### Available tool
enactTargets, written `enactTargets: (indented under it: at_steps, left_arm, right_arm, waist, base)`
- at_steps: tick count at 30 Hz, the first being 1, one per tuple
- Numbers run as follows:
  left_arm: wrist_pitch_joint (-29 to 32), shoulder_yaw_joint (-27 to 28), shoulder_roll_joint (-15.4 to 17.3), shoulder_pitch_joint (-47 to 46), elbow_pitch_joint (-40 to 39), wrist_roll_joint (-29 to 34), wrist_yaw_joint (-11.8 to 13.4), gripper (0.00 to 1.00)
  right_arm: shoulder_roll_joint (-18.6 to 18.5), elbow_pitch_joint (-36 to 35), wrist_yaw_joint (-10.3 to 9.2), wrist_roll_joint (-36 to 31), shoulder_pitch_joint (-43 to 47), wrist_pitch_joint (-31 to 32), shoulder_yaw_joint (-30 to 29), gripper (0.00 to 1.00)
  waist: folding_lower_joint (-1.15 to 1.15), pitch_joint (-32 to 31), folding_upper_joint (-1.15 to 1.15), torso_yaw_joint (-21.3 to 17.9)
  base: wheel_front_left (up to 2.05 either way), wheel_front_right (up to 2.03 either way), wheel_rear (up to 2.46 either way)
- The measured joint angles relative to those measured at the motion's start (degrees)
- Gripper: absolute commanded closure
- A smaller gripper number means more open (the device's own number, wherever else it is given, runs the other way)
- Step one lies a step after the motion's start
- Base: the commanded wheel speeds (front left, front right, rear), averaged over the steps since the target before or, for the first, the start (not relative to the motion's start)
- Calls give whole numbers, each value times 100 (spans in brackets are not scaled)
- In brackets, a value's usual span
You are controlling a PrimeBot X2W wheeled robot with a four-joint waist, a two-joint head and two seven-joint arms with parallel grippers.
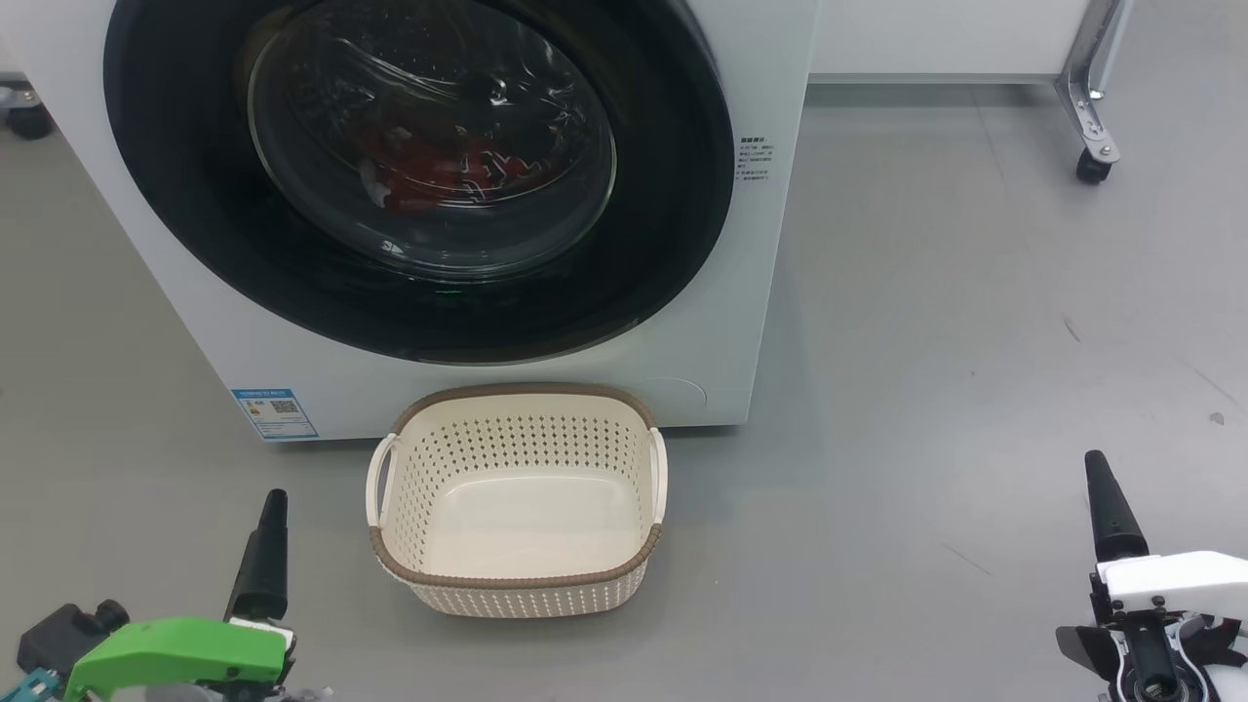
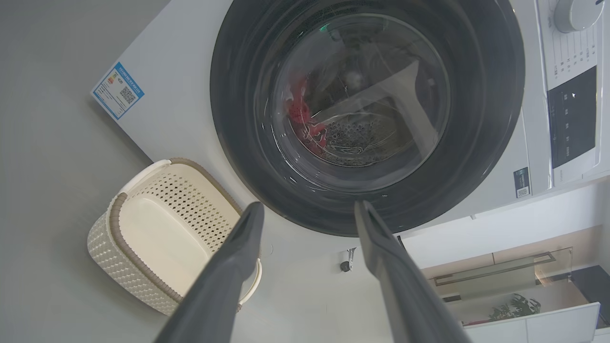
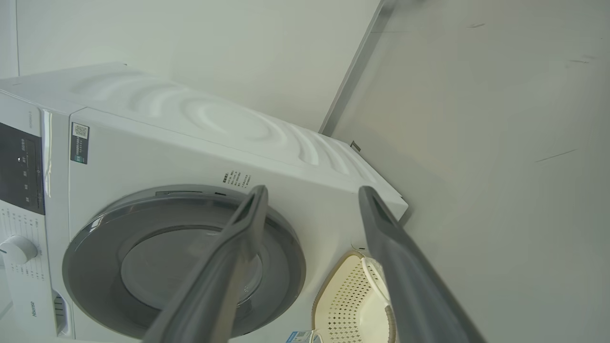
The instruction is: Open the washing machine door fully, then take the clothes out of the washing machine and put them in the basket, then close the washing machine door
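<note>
Grey floor [image 1: 975, 341] lies bare and level ahead of me, which leaves the base room to roll in. At the far left, my left gripper [image 2: 310, 205] sits low at my side, fingers spread wide with nothing between them. Its wrist camera frames the lower edge of the washing machine door [image 1: 663, 195] between the two fingers, so I judge this arm is lined up to go for the door first. I cannot pick out a handle for certain from here.

Next along, the washing machine [image 1: 760, 292] stands facing me with the door shut flat against its front, so the first step is not yet begun. The clothes [image 1: 439, 171] show red through the glass, heaped low in the drum where their own weight would settle them.

Below the door, the basket [image 1: 526, 392] sits upright and empty on the floor, just beside the machine's front. I take that spot as chosen to keep the carry from drum to basket short. Its rim looks lower than the door's bottom edge, so I expect the door can swing over it.

At the far right, my right gripper [image 3: 313, 188] waits well apart from the basket, fingers wide and empty, its camera looking across the machine's front from the side.
</note>
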Motion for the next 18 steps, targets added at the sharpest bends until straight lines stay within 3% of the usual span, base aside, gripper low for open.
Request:
enactTargets:
  at_steps: [18]
  left_arm:
    - [-396, -254, 163, -11, 24, 1528, 7, 0]
  right_arm:
    - [-435, 31, -63, -1788, -86, -445, 542, 0]
  waist:
    - [0, -36, 0, 14]
  base:
    - [0, 0, 0]
